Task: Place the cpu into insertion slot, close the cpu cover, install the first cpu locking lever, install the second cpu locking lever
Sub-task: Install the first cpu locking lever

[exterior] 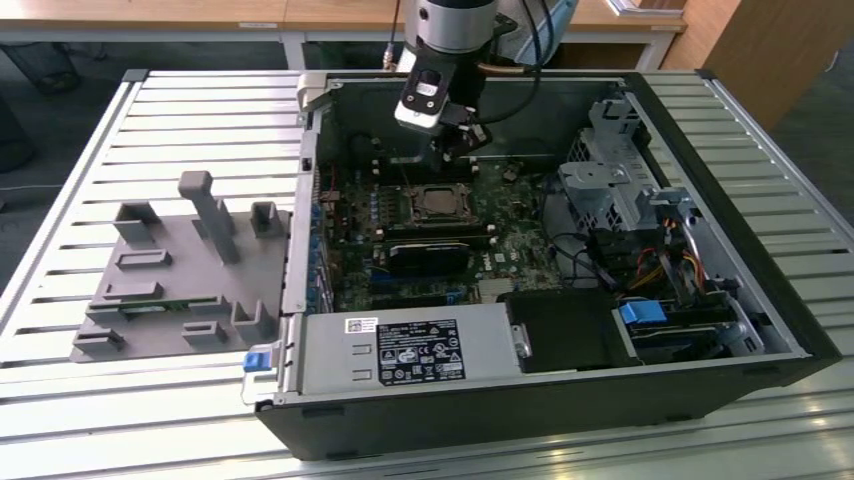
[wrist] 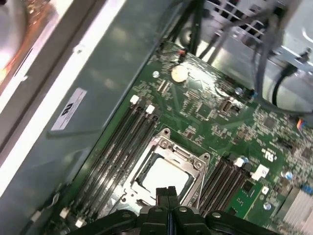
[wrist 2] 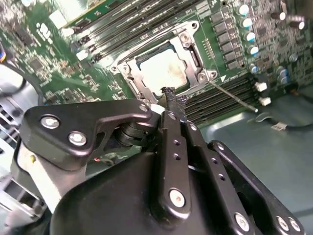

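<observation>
Jaws: pressed together, with nothing pinched between them that I can see. In both wrist views the tips hang just over the near edge of the socket.
Cpu: the cpu point(wrist 2: 164, 71) point(wrist: 164, 176) lies flat in the insertion slot point(exterior: 408, 204), directly past the tips. Its pale top faces up.
Cover: the cpu cover point(wrist 2: 193, 49) point(wrist: 181, 154) lies down around the chip, framing it through its square cut-out. I judge it closed.
Lever: a thin silvery lever point(wrist 2: 232, 97) runs from the socket corner just beside the jaws out across the memory slots point(wrist: 122, 142). To me it looks free, not hooked down.
Other lever: I cannot tell how it stands.
Progress: seating the chip and closing the cover look done. As I read it, the locking levers are what is left.
Around: the motherboard point(wrist: 220, 112) spreads out on every side of the jaws, inside the open computer case point(exterior: 534, 400), which sits on the slatted bench point(exterior: 200, 100).
</observation>
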Tool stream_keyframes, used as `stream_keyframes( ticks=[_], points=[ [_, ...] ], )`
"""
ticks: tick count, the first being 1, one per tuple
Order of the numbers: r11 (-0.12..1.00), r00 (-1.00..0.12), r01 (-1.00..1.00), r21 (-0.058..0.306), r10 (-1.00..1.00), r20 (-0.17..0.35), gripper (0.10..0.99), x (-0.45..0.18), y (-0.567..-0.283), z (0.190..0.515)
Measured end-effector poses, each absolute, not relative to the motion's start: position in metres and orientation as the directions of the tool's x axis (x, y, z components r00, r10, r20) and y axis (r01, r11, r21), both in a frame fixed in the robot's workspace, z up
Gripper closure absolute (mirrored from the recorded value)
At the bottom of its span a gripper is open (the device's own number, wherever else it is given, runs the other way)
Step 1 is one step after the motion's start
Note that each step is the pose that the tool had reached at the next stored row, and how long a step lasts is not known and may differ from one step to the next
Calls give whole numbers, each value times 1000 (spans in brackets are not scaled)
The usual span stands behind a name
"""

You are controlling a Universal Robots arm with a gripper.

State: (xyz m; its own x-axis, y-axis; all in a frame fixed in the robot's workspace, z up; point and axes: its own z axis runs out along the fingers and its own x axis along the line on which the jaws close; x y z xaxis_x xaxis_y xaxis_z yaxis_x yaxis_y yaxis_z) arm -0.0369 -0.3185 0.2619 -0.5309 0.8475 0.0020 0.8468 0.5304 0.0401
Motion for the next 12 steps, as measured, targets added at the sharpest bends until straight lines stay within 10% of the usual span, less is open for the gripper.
stream_keyframes(
  ticks=[12],
  points=[
    [714,-715,699,40,699,2,980,-37,-318,260]
  ],
)
